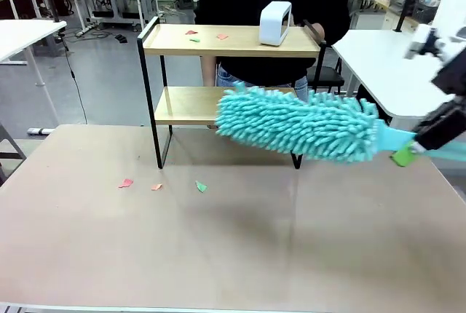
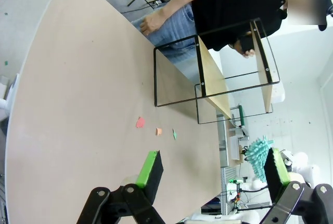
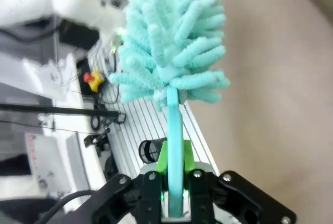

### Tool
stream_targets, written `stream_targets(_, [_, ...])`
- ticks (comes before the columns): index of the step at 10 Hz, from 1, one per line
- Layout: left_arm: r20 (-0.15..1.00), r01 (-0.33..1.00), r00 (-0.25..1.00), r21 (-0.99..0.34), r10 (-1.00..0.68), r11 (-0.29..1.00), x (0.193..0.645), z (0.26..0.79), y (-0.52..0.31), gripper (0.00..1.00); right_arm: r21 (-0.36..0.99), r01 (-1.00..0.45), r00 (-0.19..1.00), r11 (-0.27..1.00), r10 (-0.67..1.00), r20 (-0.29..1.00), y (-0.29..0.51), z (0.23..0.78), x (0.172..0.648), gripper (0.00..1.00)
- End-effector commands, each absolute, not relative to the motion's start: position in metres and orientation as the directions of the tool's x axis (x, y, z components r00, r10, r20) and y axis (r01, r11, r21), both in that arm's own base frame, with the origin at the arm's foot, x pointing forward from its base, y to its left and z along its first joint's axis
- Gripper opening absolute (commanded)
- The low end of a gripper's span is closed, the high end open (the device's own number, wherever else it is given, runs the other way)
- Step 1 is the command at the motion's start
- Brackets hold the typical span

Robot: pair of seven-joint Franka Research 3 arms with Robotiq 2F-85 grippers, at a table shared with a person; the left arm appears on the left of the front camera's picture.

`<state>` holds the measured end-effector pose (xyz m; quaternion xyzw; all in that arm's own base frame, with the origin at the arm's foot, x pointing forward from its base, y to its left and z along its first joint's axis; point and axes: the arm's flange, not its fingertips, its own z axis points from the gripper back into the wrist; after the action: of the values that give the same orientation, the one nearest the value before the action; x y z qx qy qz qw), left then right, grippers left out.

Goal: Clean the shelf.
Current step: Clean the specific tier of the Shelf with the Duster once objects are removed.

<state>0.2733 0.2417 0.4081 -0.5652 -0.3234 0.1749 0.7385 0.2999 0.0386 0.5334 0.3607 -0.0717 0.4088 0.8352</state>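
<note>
Your right gripper (image 3: 174, 168) pinched duster (image 1: 298, 125), head by shelf (image 1: 175, 41) lower edge; left gripper (image 2: 212, 164) gaped empty above open tabletop (image 2: 78, 104).

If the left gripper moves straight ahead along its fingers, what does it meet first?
Likely the beige tabletop, near the paper scraps, before the shelf; the left gripper is open, and depth is unclear.

Wood, metal, shaggy cloth and a matt worktop.
The shelf (image 1: 186, 105) has light, smooth wooden boards in a black metal frame. The duster (image 1: 298, 124) is teal cloth, shaggy and soft, on a smooth plastic handle (image 3: 175, 125). The worktop (image 1: 255, 247) is beige and matt. The scraps (image 1: 126, 183) look like paper; the white box (image 1: 275, 23) like glossy plastic.
</note>
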Motion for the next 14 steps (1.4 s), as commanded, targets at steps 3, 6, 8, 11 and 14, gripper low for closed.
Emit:
stream_targets(3, [0.28, 0.116, 0.728, -0.95, 0.626, 0.289, 0.274, 0.41, 0.24, 1.0, 0.712, -0.543, 0.836, 0.445, 0.362, 0.411, -0.061, 0.491, 0.292, 0.11])
stream_targets(6, [0.28, 0.116, 0.728, -0.95, 0.626, 0.289, 0.274, 0.41, 0.24, 1.0, 0.834, -0.474, 0.874, 0.282, 0.266, 0.407, -0.12, 0.438, 0.292, 0.11])
stream_targets(8, [0.28, 0.116, 0.728, -0.95, 0.626, 0.289, 0.274, 0.41, 0.24, 1.0, 0.88, -0.442, 0.893, 0.171, 0.172, 0.415, -0.143, 0.409, 0.287, 0.11])
stream_targets(11, [0.28, 0.116, 0.728, -0.95, 0.626, 0.289, 0.274, 0.41, 0.24, 1.0, 0.888, -0.409, 0.909, 0.209, 0.174, 0.378, -0.139, 0.398, 0.277, 0.11])
stream_targets(14, [0.28, 0.116, 0.728, -0.95, 0.626, 0.289, 0.274, 0.41, 0.24, 1.0, 0.888, -0.409, 0.909, 0.209, 0.174, 0.378, -0.139, 0.398, 0.277, 0.11])
